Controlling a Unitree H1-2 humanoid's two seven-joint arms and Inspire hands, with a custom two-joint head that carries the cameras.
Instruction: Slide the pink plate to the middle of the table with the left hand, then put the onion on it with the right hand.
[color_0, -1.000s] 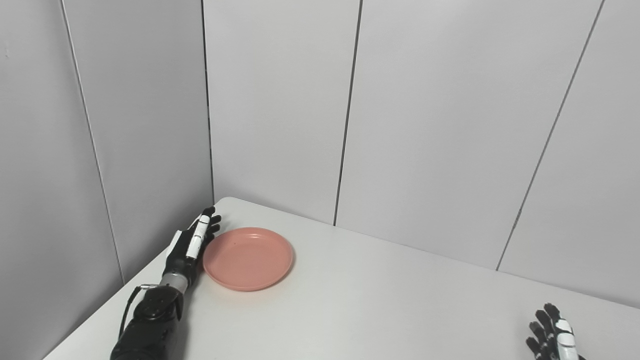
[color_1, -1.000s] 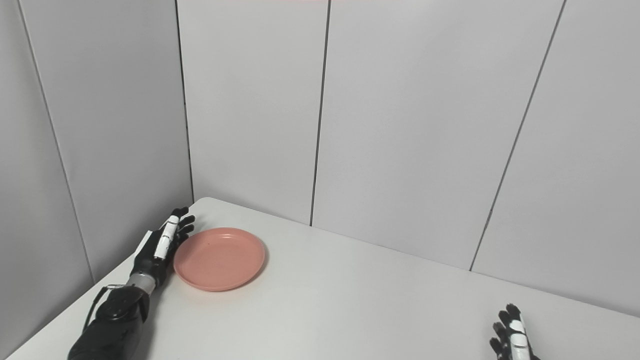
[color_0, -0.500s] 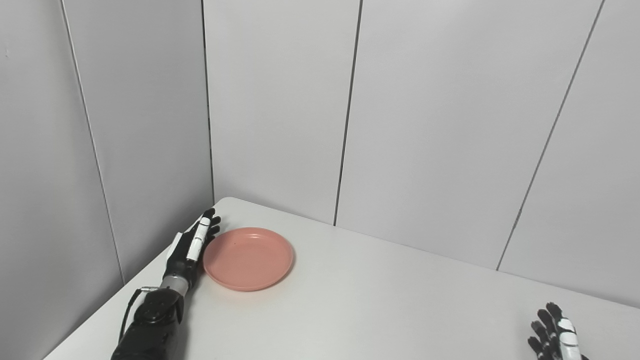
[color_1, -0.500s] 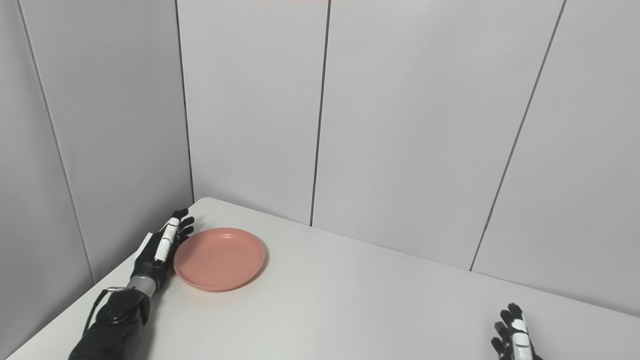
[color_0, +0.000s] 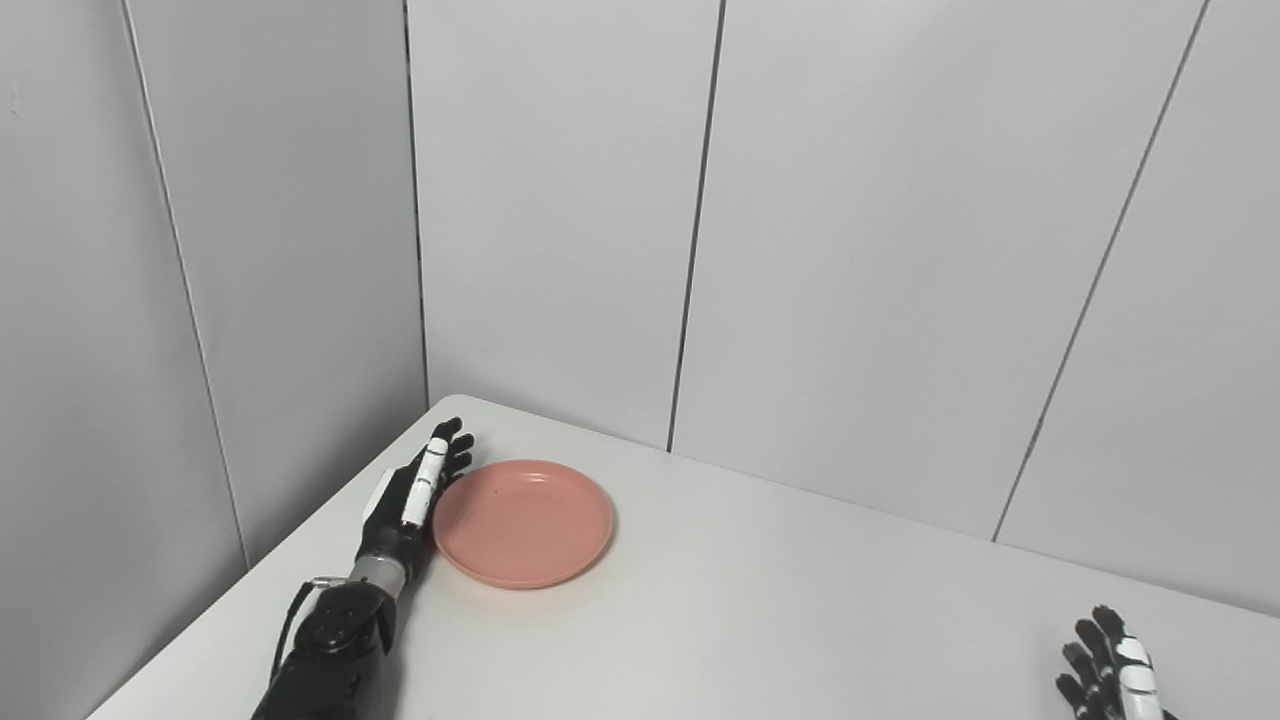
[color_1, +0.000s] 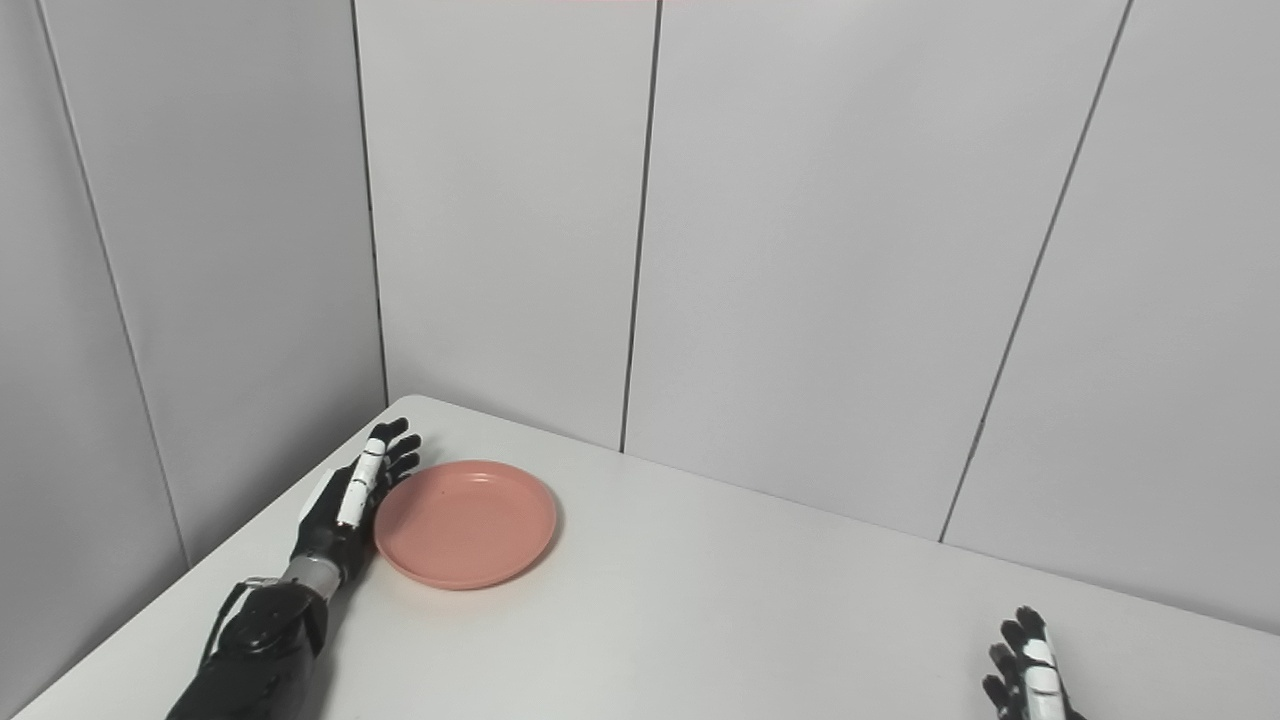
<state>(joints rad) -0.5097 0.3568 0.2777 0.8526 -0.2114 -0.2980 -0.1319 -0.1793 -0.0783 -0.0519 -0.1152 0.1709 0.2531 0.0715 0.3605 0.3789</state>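
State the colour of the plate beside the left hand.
The plate is plain salmon pink, no pattern. It shows best in the left eye view, next to the left hand.

Both cams sit side by side up at head height, looking down and forward across the white table toward the grey panel walls in the far corner. They share almost everything, just shifted sideways a bit. The pink plate lands further left in the right eye view, and the table's near edge is cut off.
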